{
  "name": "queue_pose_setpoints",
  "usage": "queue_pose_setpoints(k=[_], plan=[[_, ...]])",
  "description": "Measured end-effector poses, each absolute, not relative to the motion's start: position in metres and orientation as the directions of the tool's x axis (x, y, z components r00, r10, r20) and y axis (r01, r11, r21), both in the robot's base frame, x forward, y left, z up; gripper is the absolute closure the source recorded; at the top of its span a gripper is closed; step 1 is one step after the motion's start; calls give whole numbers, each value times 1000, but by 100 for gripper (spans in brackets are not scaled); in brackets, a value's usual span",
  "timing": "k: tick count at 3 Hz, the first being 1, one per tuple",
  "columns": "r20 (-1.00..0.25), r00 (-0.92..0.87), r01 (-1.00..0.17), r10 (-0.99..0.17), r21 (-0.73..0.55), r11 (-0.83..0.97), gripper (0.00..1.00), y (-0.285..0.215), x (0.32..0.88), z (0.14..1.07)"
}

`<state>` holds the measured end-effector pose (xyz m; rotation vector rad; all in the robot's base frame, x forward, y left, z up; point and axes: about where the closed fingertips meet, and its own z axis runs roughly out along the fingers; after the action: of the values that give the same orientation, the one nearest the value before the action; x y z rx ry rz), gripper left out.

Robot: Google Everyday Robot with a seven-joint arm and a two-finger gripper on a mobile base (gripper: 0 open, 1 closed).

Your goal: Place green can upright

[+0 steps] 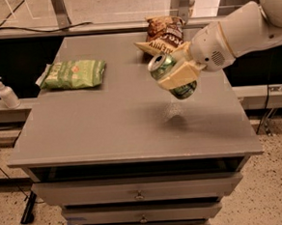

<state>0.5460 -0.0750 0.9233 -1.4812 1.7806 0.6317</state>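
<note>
Now my gripper [173,77] is closed around the middle of the green can [162,66] and holds it tilted in the air above the table [108,126], right of centre in the frame. I judge the can light, smooth and easy to dent, so a mid-wall grip suits it.

glossy metal can [162,66] btwn matt jaws
</note>
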Motion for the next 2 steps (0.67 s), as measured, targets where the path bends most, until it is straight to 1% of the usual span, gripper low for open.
queue_pose_setpoints(k=[1, 2], plan=[[-891, -74, -973, -447, -33, 228, 100, -73, 539, 938], [-941, -65, -971, -332, -17, 238, 100, -78, 537, 948]])
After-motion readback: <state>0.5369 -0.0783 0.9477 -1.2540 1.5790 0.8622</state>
